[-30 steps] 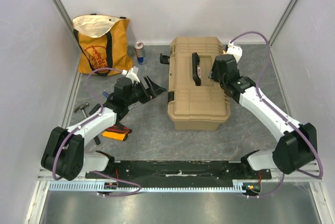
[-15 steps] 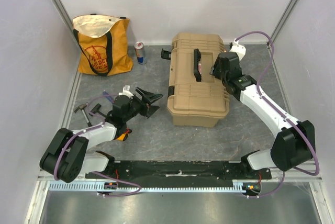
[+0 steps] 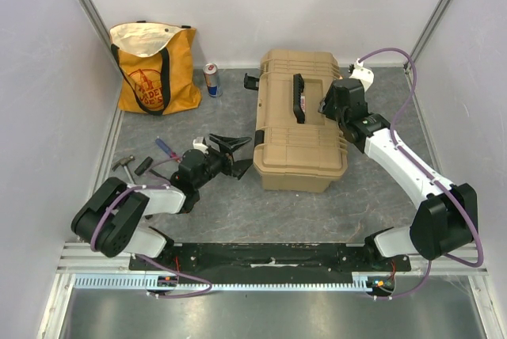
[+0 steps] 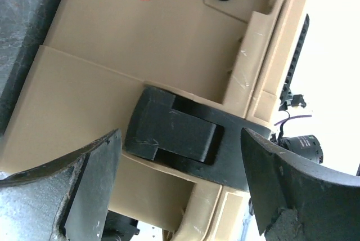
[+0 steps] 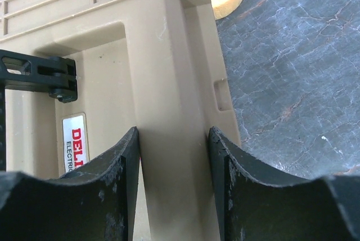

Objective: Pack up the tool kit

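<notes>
Lid-down toolbox (image 3: 301,137) — L hand (image 4: 180,135) wide at latch (image 4: 194,144), R hand (image 5: 173,134) on rib (image 5: 171,55)

The top camera sits above and behind the arm bases, looking down and forward over the whole counter (image 3: 317,212), far enough back to take in both arms and the toolbox (image 3: 299,121). The left wrist camera looks out between the fingers of the left hand (image 4: 180,139), very near the toolbox's side and its black latch (image 4: 169,125). The right wrist camera looks between the fingers of the right hand (image 5: 173,139), close along a lid ridge. All three views share the toolbox.
</notes>
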You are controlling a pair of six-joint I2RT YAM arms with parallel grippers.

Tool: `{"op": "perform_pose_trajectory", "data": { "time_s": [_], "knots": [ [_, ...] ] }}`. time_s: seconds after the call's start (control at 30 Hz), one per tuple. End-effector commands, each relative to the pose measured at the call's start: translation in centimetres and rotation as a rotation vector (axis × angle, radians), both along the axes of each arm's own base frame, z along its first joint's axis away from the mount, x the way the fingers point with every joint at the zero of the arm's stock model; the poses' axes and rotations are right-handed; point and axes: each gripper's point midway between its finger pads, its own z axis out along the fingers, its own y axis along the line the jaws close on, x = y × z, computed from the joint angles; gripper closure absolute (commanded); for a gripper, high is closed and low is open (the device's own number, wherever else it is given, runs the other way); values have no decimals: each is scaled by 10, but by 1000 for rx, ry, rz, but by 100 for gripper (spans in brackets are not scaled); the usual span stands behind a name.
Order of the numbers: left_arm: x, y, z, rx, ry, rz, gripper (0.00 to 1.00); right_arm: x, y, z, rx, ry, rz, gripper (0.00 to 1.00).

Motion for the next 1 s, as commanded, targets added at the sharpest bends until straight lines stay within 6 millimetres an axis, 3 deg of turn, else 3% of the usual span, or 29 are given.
{"op": "perform_pose_trajectory", "data": {
  "time_s": [0.0, 0.1, 0.33, 0.5, 0.73, 0.97],
  "knots": [
    [-1, -8, 11, -84, -20, -16, 9, -65, -20, -119, -15, 446, -78, 88],
    [-2, -16, 14, -94, -43, -37, 9, -66, -17, -120, -1, 451, -68, 88],
    [-4, -23, 57, -240, -194, -65, 10, -75, -16, -131, 19, 479, -63, 88],
    [-9, -23, 71, -324, -235, -66, 15, -77, -13, -133, 15, 484, -50, 89],
    [-8, -27, 78, -301, -281, -73, 52, -78, -9, -136, 2, 493, -33, 88],
    [-8, -28, 77, -251, -299, -71, 69, -79, -9, -136, -15, 492, -29, 88]
  ]
}}
